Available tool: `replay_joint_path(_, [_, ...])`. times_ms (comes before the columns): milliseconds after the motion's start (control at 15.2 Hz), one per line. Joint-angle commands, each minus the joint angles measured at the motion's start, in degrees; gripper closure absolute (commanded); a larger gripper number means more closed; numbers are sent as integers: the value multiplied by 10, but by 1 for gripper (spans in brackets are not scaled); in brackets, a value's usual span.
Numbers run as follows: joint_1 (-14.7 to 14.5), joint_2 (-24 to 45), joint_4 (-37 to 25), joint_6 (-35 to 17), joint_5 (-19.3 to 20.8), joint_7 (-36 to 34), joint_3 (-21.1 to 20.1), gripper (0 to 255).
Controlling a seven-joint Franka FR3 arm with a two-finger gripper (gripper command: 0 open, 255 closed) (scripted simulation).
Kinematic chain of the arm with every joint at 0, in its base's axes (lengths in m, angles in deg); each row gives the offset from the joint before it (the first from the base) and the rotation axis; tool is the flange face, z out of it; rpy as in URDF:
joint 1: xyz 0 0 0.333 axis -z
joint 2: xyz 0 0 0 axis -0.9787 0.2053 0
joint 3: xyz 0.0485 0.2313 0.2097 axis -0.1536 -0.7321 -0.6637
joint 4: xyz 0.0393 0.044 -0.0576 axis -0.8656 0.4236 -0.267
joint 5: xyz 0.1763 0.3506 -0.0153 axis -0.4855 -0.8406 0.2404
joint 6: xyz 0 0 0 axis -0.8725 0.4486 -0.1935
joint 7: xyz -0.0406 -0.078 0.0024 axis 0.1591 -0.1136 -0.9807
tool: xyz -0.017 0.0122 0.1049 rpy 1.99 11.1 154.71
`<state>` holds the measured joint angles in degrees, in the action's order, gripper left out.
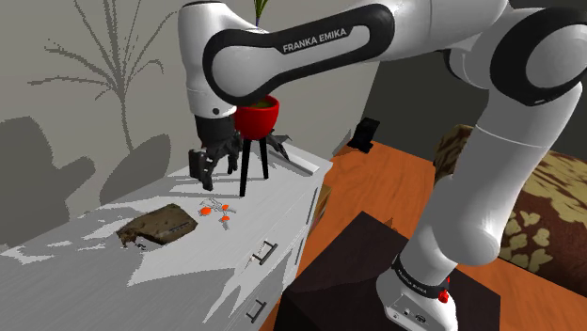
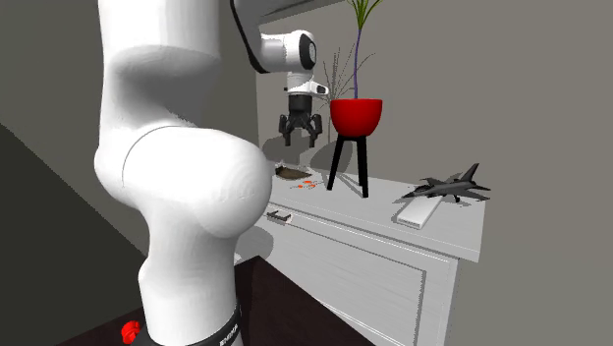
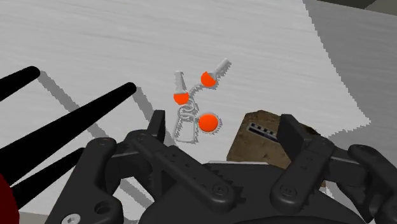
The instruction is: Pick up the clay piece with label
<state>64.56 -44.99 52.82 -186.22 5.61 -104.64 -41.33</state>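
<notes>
the fingers [image 3: 294, 137] are spread wide with nothing held between them, and are poised above the white counter [image 1: 198, 263]. the brown clay piece [image 1: 158, 224] is laid flat on the counter, its label [image 3: 261, 130] turned up, just beside a bunch of orange-headed keys [image 1: 218, 211]. in the wrist view the keys are seen between the fingers, and the clay piece is seen by one fingertip, untouched. a red pot [image 1: 256, 118] on a black tripod [image 1: 246, 165] is set near the keys.

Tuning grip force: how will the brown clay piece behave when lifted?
The clay piece is a low, lumpy slab lying flat on the dresser top: probably stiff, unlikely to roll. Its ragged edges suggest it may crumble under a hard squeeze.
</notes>
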Motion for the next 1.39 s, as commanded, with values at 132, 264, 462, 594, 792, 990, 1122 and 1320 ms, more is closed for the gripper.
replay_joint_path(132, [-30,86,-76,-1,40,-28,-18,0])
replay_joint_path(264, [-48,127,-116,3,60,-40,-23,0])
replay_joint_path(462, [-78,191,-182,13,90,-53,-28,0])
replay_joint_path(594, [-101,234,-231,24,110,-60,-29,0])
replay_joint_path(792, [-129,283,-290,39,129,-64,-28,0])
replay_joint_path(990, [-129,290,-277,20,132,-67,-26,0])
replay_joint_path(1122, [-129,295,-269,7,135,-68,-24,0])
replay_joint_path(1320, [-129,301,-259,-9,138,-71,-23,0])
